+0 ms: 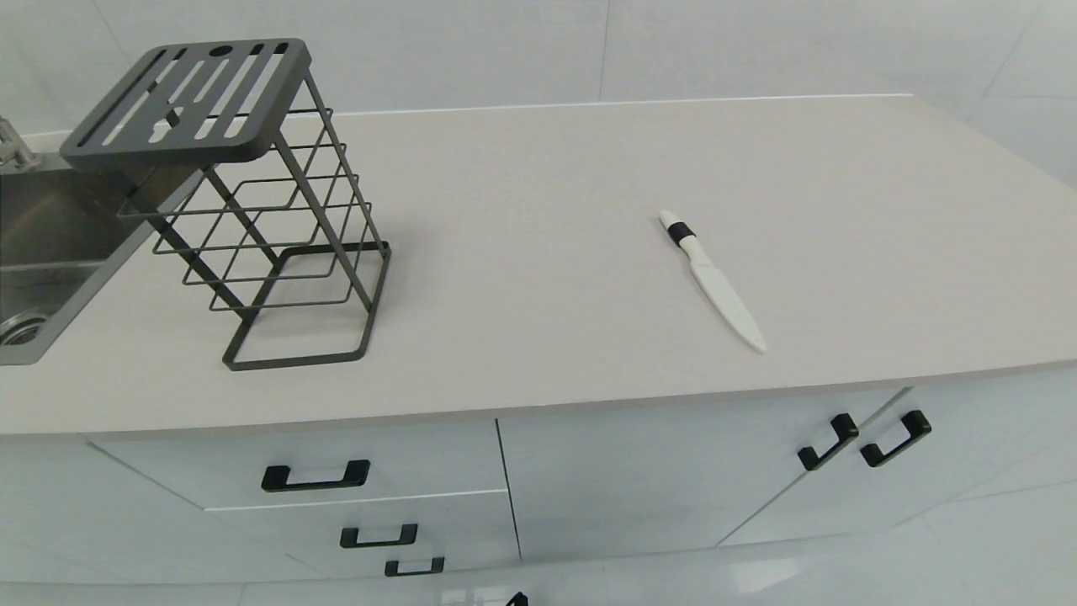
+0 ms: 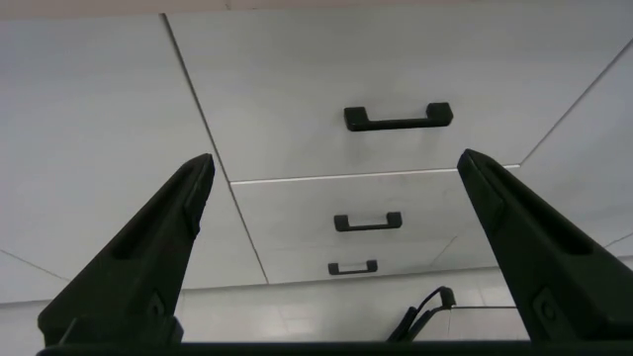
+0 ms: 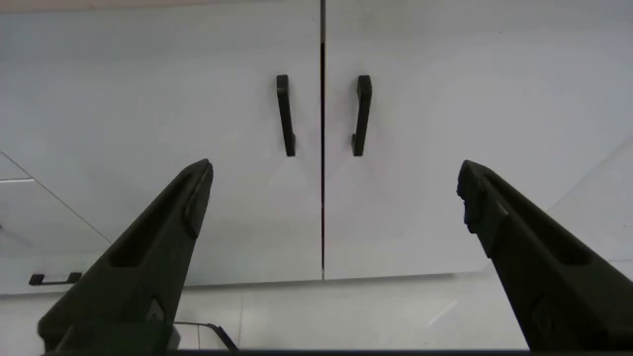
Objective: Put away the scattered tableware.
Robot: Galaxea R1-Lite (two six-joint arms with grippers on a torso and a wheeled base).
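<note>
White knife (image 1: 711, 282) lies, seemingly flat, near the front edge of the counter (image 1: 547, 210). Left gripper (image 2: 336, 160) and right gripper (image 3: 336, 169) hang spread wide before the cabinets. A glancing pinch could skid it off.

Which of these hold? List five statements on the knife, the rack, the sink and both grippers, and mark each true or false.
1. The knife lies flat on the counter, to the right of the wire rack. True.
2. The knife stands in a slot of the rack's top plate. False: it lies on the counter, apart from the rack.
3. The left gripper is open, facing the drawer fronts. True.
4. The right gripper is shut on the knife. False: it is open and empty, facing the cabinet doors.
5. The sink is at the counter's right end. False: it is at the left, beside the rack.
</note>
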